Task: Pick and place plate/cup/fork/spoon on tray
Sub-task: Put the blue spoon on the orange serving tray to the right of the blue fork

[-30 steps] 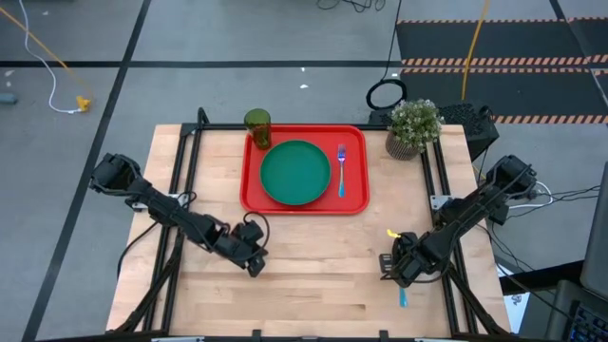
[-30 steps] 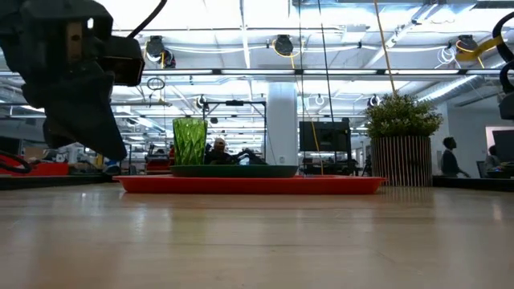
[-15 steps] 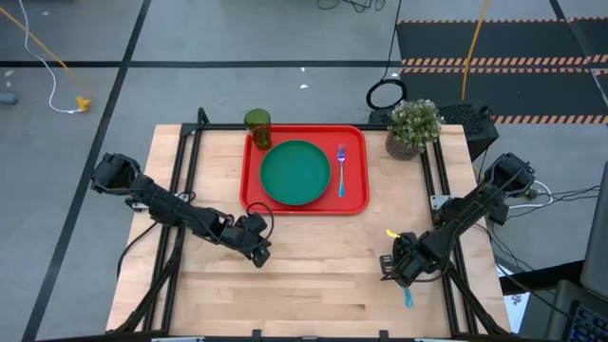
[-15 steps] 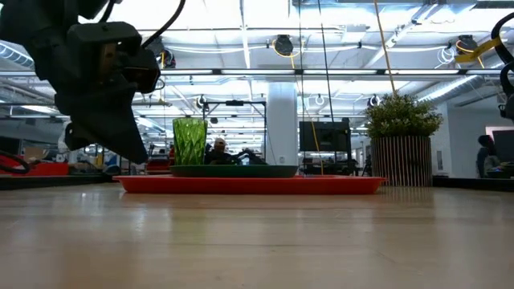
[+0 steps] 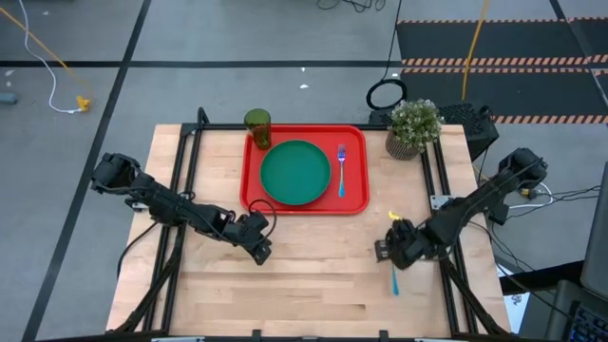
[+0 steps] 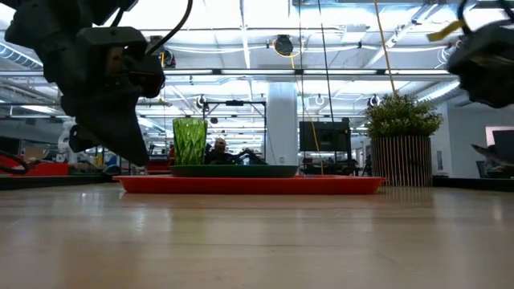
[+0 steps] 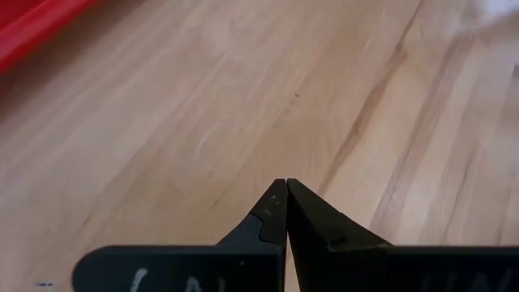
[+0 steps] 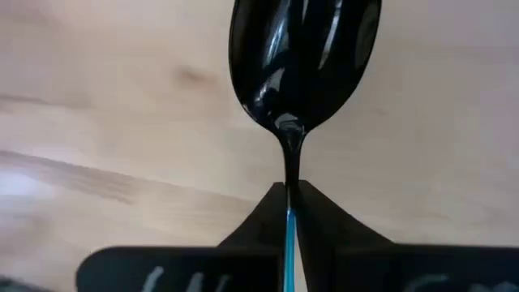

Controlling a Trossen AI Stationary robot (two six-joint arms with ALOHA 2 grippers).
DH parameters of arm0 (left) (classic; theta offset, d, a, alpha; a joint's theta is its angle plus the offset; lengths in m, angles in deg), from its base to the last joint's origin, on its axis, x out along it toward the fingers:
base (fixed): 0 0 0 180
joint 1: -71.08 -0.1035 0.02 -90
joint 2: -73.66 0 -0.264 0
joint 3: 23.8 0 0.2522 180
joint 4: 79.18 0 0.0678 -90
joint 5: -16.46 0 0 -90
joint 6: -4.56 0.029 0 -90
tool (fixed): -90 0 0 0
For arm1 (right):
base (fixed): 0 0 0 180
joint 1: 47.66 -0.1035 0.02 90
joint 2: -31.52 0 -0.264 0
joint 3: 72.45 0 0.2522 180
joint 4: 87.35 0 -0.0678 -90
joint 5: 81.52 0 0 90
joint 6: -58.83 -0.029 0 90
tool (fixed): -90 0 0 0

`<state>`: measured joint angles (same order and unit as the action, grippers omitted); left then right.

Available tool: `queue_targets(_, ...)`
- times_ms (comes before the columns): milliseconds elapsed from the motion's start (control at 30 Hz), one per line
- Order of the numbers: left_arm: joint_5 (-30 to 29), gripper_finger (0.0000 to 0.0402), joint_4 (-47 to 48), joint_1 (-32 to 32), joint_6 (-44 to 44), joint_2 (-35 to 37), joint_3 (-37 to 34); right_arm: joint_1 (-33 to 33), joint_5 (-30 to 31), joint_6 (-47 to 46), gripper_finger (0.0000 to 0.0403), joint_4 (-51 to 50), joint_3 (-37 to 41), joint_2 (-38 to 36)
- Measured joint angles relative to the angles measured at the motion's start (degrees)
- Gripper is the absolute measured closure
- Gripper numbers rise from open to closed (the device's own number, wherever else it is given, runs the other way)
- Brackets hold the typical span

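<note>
The right hand (image 5: pixel 391 255) is clamped shut on the spoon (image 8: pixel 302 57), pinching its thin neck just behind the dark bowl, the blue handle (image 5: pixel 395 281) sticking out over the wooden surface (image 5: pixel 313 275). The left hand (image 5: pixel 260 249) is closed on nothing, near the red tray (image 5: pixel 357 203). On that tray sit the plate (image 5: pixel 295 173), fork (image 5: pixel 341 170) and cup (image 5: pixel 257 126).

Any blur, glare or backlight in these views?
Low view: bright ceiling lights backlight the cup and the dark left pincer; the arm at top right is smeared. Right wrist view: the spoon bowl shows glossy streaks. High view: even.
</note>
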<state>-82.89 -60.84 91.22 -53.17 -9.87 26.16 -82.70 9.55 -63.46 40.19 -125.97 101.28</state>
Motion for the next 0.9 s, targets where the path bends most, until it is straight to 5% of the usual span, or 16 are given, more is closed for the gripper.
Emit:
queue_targets(333, 0.1, 0.0396, 0.9, -1.5, -1.5, 0.0, 0.0, 20.4, 0.1, 22.0, 0.0402, 1.6, 0.0, -8.2)
queue_targets(667, 0.0, 0.0396, 0.9, -3.6, -6.9, 0.0, 0.0, 43.8, -6.7, 43.6, 0.0402, 12.2, 0.0, -6.1)
queue_targets(900, -1.7, 0.0396, 3.8, -6.8, -6.7, 4.3, 0.0, 53.5, -12.5, 51.1, 0.0403, 21.7, -0.2, -2.6)
